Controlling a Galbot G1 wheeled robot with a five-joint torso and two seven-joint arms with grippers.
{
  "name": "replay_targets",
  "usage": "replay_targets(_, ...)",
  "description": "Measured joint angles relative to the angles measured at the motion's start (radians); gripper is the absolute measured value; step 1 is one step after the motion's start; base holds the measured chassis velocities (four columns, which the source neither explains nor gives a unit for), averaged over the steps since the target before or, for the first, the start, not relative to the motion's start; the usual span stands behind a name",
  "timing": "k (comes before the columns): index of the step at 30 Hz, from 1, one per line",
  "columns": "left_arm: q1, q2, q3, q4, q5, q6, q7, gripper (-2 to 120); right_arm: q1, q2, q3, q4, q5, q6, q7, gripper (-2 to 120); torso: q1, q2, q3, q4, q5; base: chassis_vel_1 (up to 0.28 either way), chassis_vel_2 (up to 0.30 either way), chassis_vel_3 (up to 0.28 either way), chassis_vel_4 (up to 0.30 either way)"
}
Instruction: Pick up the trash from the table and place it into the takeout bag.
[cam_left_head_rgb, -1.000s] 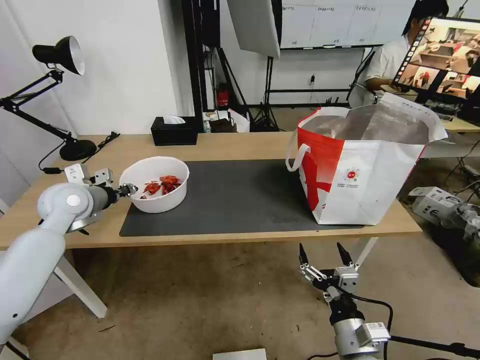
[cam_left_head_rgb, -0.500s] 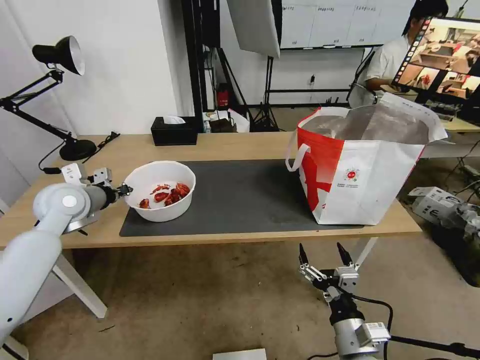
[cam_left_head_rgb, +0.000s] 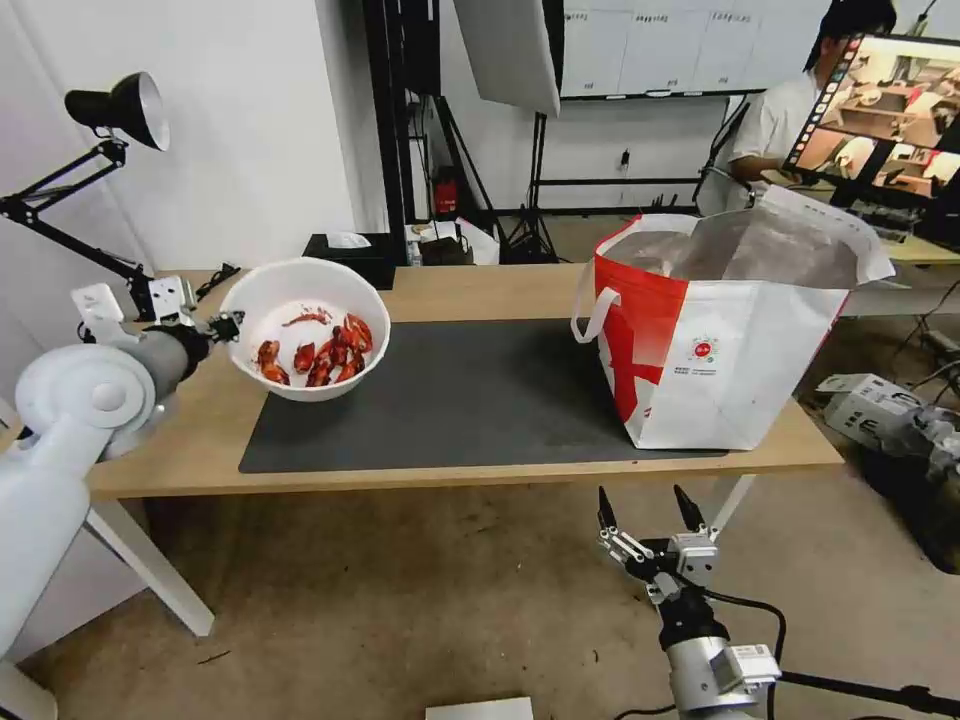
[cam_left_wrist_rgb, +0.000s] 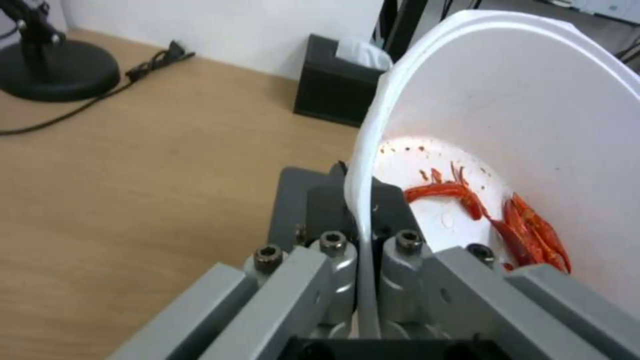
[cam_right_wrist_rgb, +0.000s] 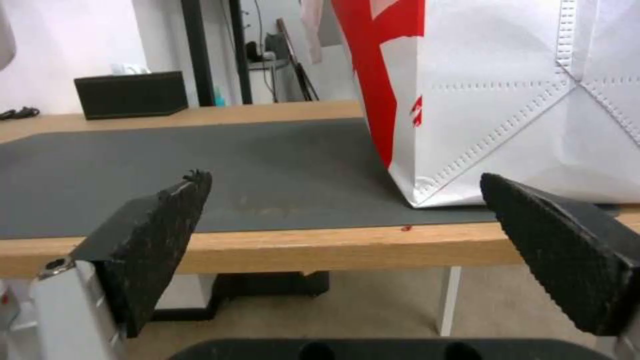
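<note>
The tabletop (cam_left_head_rgb: 480, 290) carries the takeout bag (cam_left_head_rgb: 730, 340) on its right end, marked by a small round red logo (cam_left_head_rgb: 704, 349) with unreadable print beneath. The white bowl (cam_left_head_rgb: 305, 325), holding red shellfish scraps (cam_left_head_rgb: 320, 355), is held tilted above the tabletop's left part, its rim clamped in the left tool (cam_left_head_rgb: 228, 325). The right tool (cam_left_head_rgb: 648, 510) is held spread apart below the tabletop's front edge.

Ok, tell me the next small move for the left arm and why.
Probably carry the white bowl rightward toward the takeout bag, levelling it. The left gripper has its jaws shut on the bowl's rim, the bowl is off the mat and tilted, and the shellfish scraps have slid low.
</note>
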Motion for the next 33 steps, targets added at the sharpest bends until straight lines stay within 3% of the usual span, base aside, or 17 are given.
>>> replay_targets(12,-0.071,-0.012,0.03,-0.004,0.012,-0.005,0.027,0,0.0,0.0,0.0,0.0,0.0,0.0,0.0,100,0.0,0.0,0.0,0.0001,0.0001,0.0,0.0,0.0,0.0)
replay_targets(21,-0.256,-0.062,0.209,0.044,0.006,-0.002,0.007,0,0.0,0.0,0.0,0.0,0.0,0.0,0.0,100,0.0,0.0,0.0,-0.0001,-0.0002,0.0,0.0,0.0,0.0)
replay_targets(27,-0.474,-0.158,0.373,0.093,-0.009,-0.002,-0.033,0,0.0,0.0,0.0,0.0,0.0,0.0,0.0,100,0.0,0.0,0.0,-0.0002,0.0006,0.0,0.0,0.0,0.0)
replay_targets(33,-0.597,-0.251,0.497,0.143,-0.024,-0.002,-0.069,0,0.0,0.0,0.0,0.0,0.0,0.0,0.0,100,0.0,0.0,0.0,-0.0001,0.0004,0.0,0.0,0.0,0.0)
